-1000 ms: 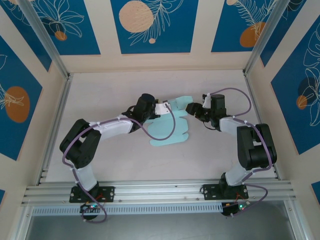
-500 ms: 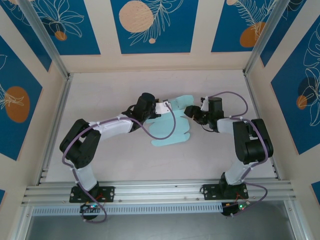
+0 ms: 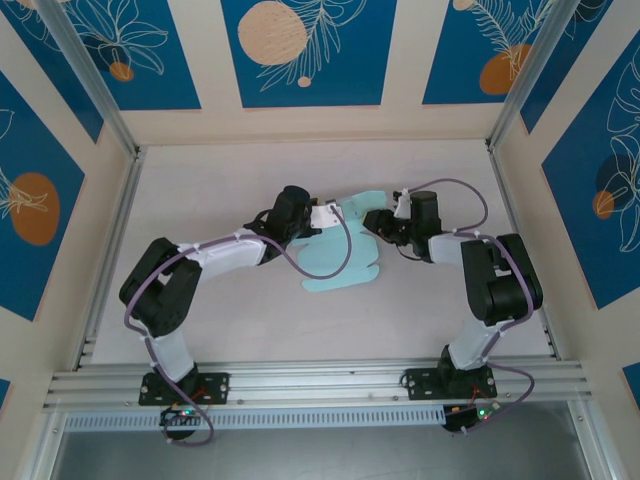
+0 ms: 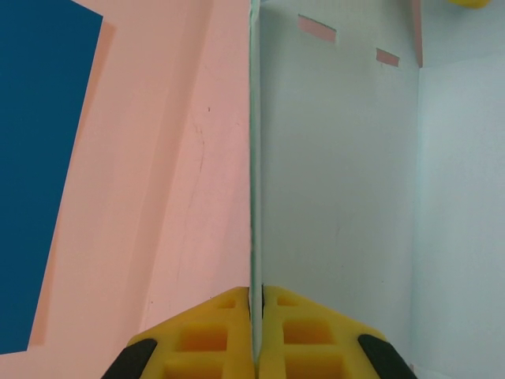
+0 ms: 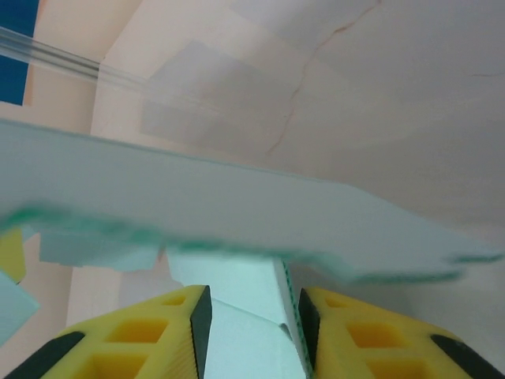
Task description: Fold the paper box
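Midway across the table [image 3: 200, 180], the paper box [image 3: 335, 262] lies as a pale blue die-cut sheet, mostly flat, with its far end lifted between the two arms. At that far end the left gripper [image 3: 325, 214] is clenched on the sheet. In the left wrist view its yellow foam pads [image 4: 205, 339] are pressed together on the thin edge of a panel [image 4: 339, 197] that stands upright, with two small slots cut near the panel's far end.

Just right of it, the right gripper [image 3: 372, 220] reaches the sheet's far right side. In the right wrist view its yellow fingers [image 5: 158, 332] stand partly apart. A folded flap rises in the gap, its edge close against the right finger, and a blurred scalloped panel [image 5: 197, 197] spans across beyond them. The flap is straddled, not pinched.
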